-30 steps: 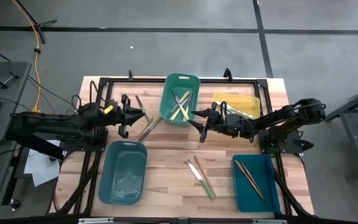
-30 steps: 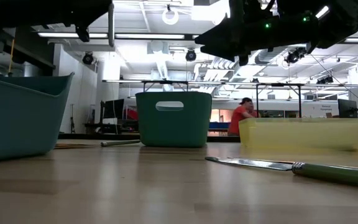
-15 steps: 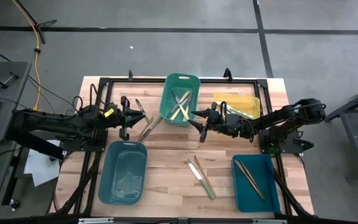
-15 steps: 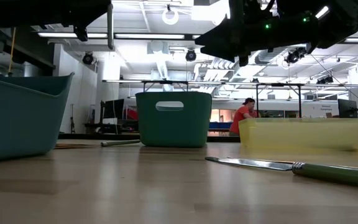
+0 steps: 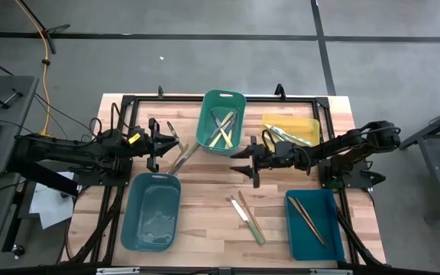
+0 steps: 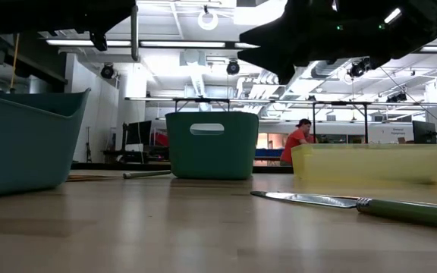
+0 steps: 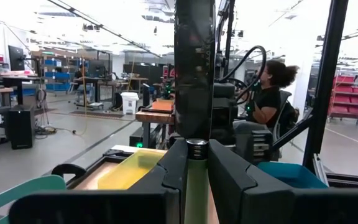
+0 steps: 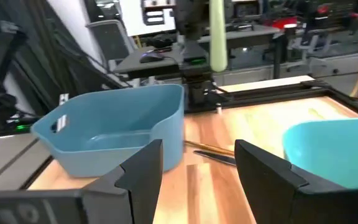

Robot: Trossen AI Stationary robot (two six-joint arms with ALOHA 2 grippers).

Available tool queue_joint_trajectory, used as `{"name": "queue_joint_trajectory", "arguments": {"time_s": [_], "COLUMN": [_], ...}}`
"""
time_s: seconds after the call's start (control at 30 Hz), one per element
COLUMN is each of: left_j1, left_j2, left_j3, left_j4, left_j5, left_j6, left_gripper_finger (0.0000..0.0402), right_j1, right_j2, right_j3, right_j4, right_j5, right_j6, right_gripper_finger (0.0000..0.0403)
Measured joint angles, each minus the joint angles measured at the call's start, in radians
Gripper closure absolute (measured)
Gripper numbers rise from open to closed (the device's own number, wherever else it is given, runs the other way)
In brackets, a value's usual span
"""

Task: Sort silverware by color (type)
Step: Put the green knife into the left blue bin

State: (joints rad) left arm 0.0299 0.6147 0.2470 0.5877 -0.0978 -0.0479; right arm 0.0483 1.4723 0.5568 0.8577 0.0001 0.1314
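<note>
Pale green, the handle of the knife (image 7: 194, 186) sits pinched upright in your left gripper (image 5: 161, 143), beside the green rectangular bin (image 5: 221, 131) on the wooden bench (image 5: 205, 214). Your right gripper (image 5: 252, 161) has just swung off that bin toward the loose green-handled utensils (image 5: 248, 218) mid-bench, fingers (image 8: 263, 168) spread wide and empty. That suggests its drop is done and the next pickup is under way.

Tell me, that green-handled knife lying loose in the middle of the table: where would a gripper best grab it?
Probably on the green handle of the knife, coming straight down from above. It lies flat on the table, and the handle looks thicker than the thin blade. The brown-handled utensil lies close beside it, so fingers should straddle the handle toward its free end.
</note>
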Motion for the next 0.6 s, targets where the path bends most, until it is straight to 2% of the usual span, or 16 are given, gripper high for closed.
{"name": "queue_joint_trajectory", "arguments": {"time_s": [0.13, 0.27, 0.33, 0.6], "left_j1": [-0.001, -0.044, -0.082, -0.287], "left_j2": [0.0, 0.0, 0.0, 0.047], "left_j3": [0.0, 0.022, 0.06, 0.324], "left_j4": [0.001, -0.009, -0.064, -0.637], "left_j5": [0.012, 0.099, 0.123, 0.124], "left_j6": [0.0, 0.021, 0.054, 0.13], "left_gripper_finger": [0.0362, 0.0362, 0.0362, 0.0362], "right_j1": [-0.003, -0.003, -0.003, -0.003], "right_j2": [0.0, 0.0, 0.0, 0.0], "right_j3": [0.0, 0.0, 0.0, 0.0], "right_j4": [0.0, 0.0, -0.001, -0.011], "right_j5": [0.035, 0.068, 0.068, 0.068], "right_j6": [0.0, 0.0, -0.006, -0.008], "right_gripper_finger": [0.0208, 0.0208, 0.0208, 0.0208]}}
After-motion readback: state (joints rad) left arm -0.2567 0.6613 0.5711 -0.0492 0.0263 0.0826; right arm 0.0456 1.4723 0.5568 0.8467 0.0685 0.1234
